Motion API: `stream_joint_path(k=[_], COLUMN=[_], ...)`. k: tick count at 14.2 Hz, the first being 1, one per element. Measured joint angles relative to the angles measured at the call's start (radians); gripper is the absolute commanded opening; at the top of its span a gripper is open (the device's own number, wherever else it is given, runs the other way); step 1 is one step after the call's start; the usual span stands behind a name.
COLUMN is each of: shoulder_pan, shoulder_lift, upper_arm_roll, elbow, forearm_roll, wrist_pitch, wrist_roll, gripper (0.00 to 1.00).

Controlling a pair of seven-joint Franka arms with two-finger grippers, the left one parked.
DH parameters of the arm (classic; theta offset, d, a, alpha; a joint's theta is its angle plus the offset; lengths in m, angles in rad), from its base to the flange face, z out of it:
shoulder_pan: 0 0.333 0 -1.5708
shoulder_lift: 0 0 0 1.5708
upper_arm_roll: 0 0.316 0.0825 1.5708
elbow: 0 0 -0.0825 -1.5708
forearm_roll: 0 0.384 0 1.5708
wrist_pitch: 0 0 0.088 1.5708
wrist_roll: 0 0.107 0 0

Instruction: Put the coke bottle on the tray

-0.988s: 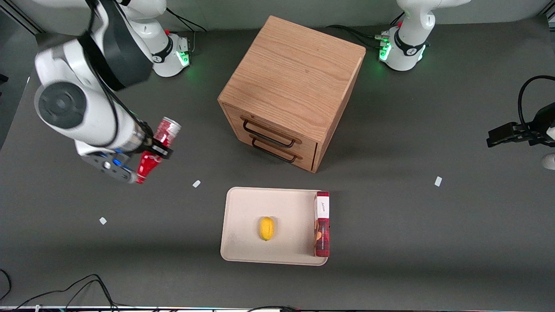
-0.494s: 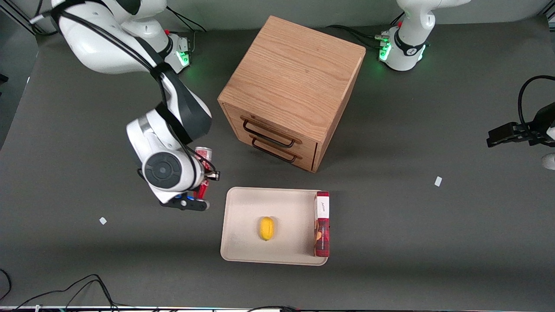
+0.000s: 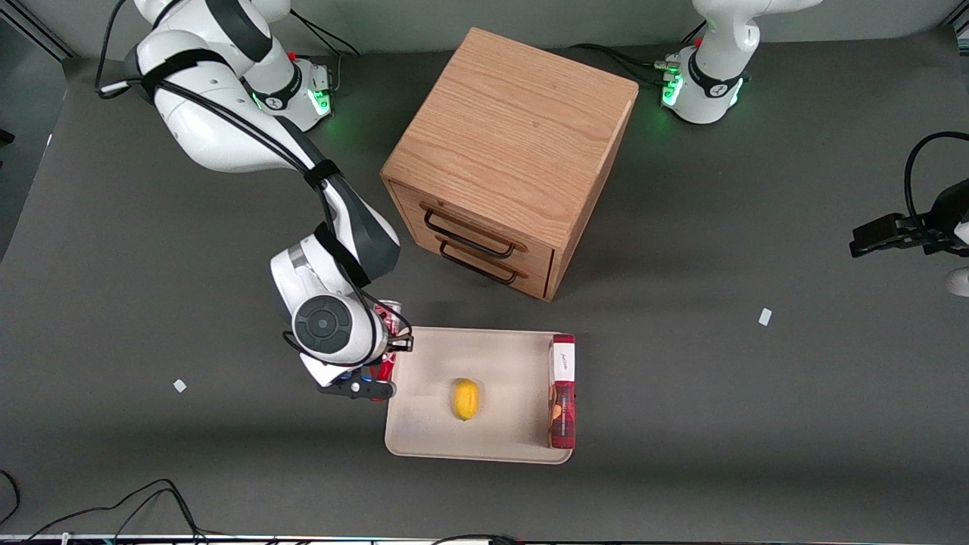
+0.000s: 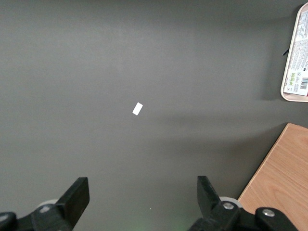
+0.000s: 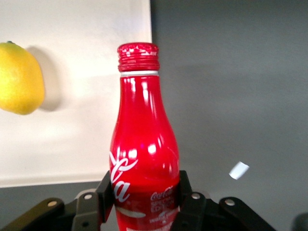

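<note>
My right gripper (image 3: 387,344) is shut on the red coke bottle (image 5: 142,144), its black fingers (image 5: 103,192) clamped on the bottle's lower body. In the front view only small bits of the bottle (image 3: 391,312) show under my wrist, at the edge of the cream tray (image 3: 424,363) toward the working arm's end. In the right wrist view the bottle's red cap hangs over the edge of the tray (image 5: 86,130).
A yellow lemon (image 3: 465,399) lies in the tray's middle, also seen in the right wrist view (image 5: 19,79). A long red box (image 3: 562,390) lies along the tray's edge toward the parked arm. A wooden drawer cabinet (image 3: 509,151) stands farther from the front camera. Small white scraps (image 3: 179,385) dot the table.
My right arm has carried the bottle from the working arm's end of the table toward the tray, and now holds it at the tray's edge. Lemon and box have not moved.
</note>
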Motion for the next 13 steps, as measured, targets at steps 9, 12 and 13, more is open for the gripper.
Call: stream_joint_path(k=[9, 12, 13], shoulder_pan=[0.009, 0.018, 0.019], shoulder_lift=[0.107, 0.127, 0.132], upper_arm_roll=[-0.007, -0.017, -0.02], elbow=[0.002, 0.008, 0.01], forearm_roll=[-0.001, -0.008, -0.011], wrist_pitch=[0.165, 0.199, 0.208], wrist_roll=[0.0, 0.0, 0.0], gripper=[0.0, 0.06, 0.21])
